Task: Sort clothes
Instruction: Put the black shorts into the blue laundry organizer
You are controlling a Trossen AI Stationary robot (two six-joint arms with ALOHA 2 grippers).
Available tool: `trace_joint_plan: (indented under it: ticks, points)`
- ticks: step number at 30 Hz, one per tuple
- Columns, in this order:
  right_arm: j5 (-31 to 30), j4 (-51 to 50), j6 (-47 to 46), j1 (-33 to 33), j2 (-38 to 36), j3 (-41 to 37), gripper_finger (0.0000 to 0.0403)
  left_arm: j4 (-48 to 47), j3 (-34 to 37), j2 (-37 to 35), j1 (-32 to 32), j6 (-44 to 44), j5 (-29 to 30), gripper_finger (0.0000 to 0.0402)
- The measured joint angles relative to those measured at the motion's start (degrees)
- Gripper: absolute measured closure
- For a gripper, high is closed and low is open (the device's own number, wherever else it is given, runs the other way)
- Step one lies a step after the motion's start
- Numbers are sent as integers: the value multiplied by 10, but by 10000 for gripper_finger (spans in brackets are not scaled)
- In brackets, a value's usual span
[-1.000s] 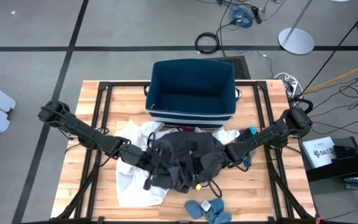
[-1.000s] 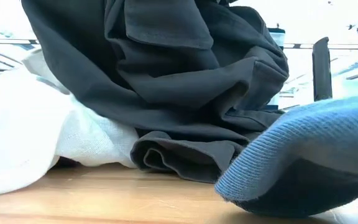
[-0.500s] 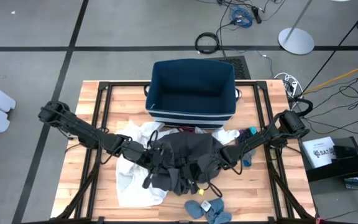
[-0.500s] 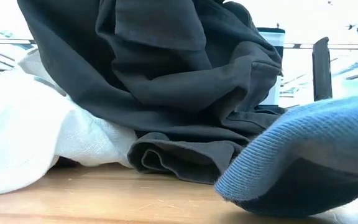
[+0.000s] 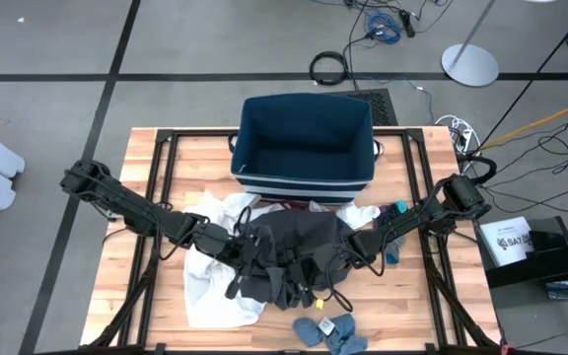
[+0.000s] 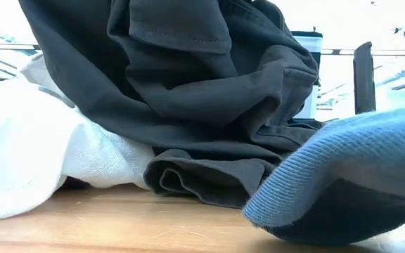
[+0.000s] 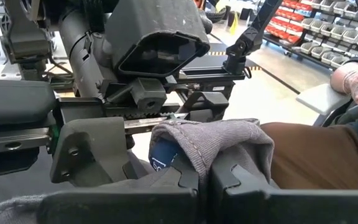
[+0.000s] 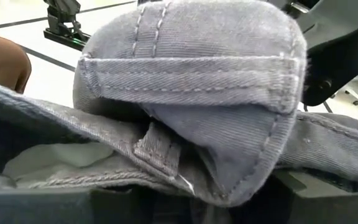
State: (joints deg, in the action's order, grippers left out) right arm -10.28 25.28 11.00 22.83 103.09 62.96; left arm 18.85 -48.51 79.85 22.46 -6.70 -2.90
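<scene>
Two grippers meet at the dark grey garment (image 5: 294,254), bunched near the table's (image 5: 205,158) middle, just in front of the navy bin (image 5: 306,148). Against the frame a second ago the garment has drawn in: its heap is narrower and sits a little left, and in the low view its folds have slid left, baring more bright background at the right. Over the last half second almost nothing has shifted.

The left gripper (image 5: 248,254) is clamped on a fold of the grey cloth; its wrist view shows the fabric pinched between the closed fingers (image 7: 185,177). The right gripper (image 5: 348,247) is buried in the garment's front middle, close beside the left one. Its wrist view is filled by a seamed flap of the grey cloth lying over the fingers, so whether it is apart or gripping, I cannot tell.

A white garment (image 5: 215,281) lies under and left of the grey one, partly covered. A maroon piece (image 5: 299,206) peeps out between bin and heap, mostly hidden. A white sock (image 5: 361,213) and a teal one (image 5: 393,247) lie beside the right arm. Blue socks (image 5: 328,330) sit at the table's front edge; one fills the low view's right corner, cut off. A person's hand and sleeve show at the edge of the left wrist view.
</scene>
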Motion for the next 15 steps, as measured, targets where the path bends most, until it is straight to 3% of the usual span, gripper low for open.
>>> trace_joint_plan:
  ticks: [15]
  points:
    - [-1,-1,-5,0,0,1,220,-1,0,0,0,1,0,401]
